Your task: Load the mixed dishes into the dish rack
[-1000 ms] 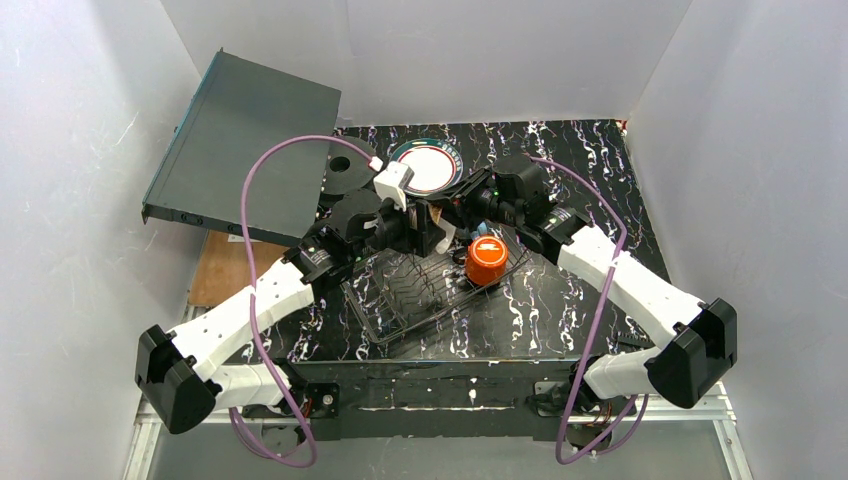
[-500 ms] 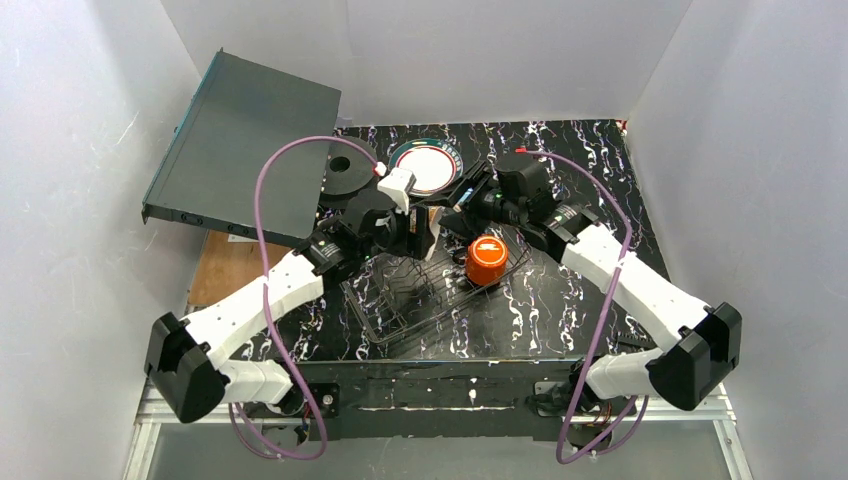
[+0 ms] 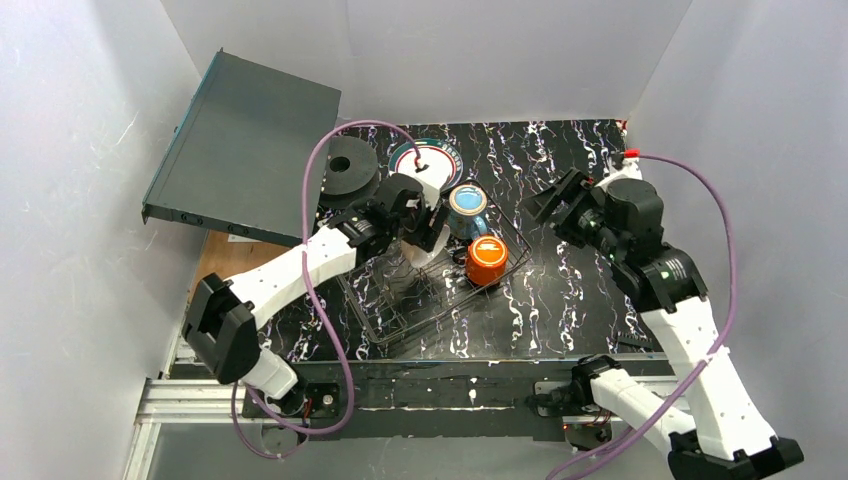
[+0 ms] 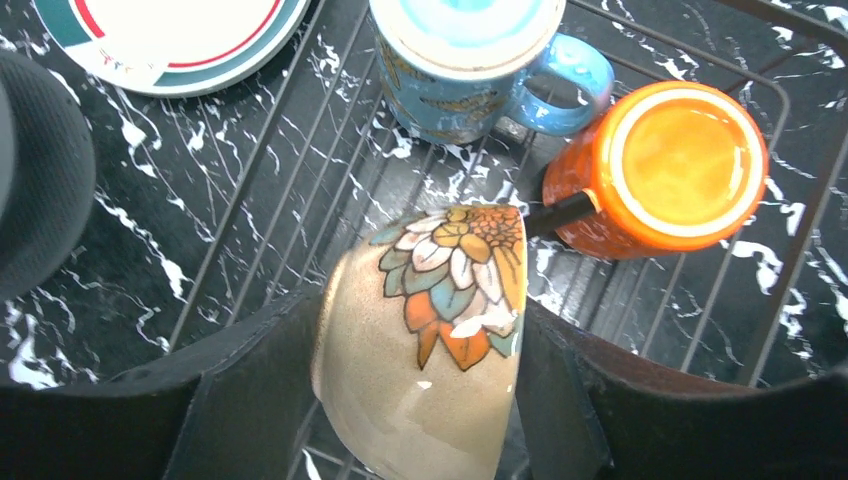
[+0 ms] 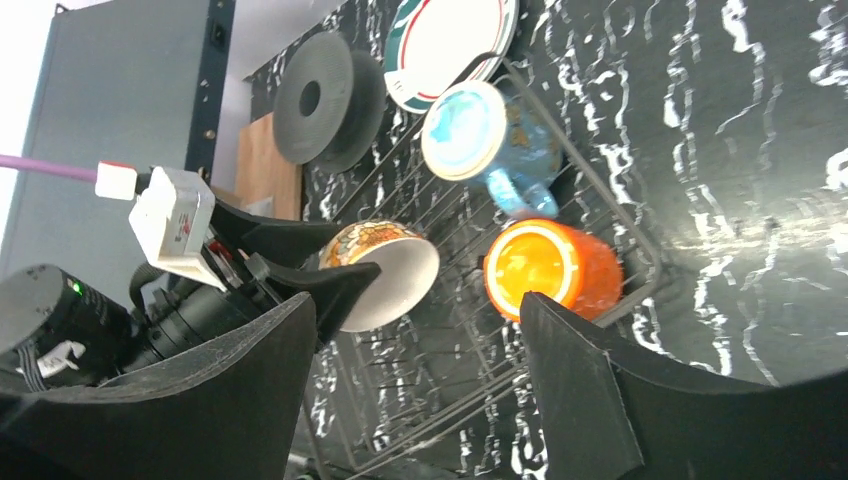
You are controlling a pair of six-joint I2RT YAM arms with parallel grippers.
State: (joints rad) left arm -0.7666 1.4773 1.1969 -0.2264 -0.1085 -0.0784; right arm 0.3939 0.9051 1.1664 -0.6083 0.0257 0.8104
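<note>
At the far left a flat grey-black box [image 3: 250,150] leans tilted against the wall. Just right of it a black spool-like disc [image 3: 350,170] lies on the black marbled table [image 3: 580,290]. Next comes the green-and-red rimmed plate [image 3: 437,158], lying flat just beyond the far edge of the dish rack [image 3: 400,315] and partly hidden by the left arm.

The left gripper [image 4: 418,335] reaches over the rack, its two fingers pressed against opposite sides of the cream bowl [image 4: 440,300]. The bowl has a painted flower on its wall and is held tipped on its side above the rack's wires. I cannot tell whether it touches them.

To the right, the blue mug [image 3: 467,205] stands in the rack's far corner. The small orange cup [image 3: 487,262] sits in the rack just beside it, by the right-hand wire edge.

Farther right, the right gripper [image 5: 420,330] hangs over bare table, apart from the rack. Its fingers are spread wide with nothing between them.
</note>
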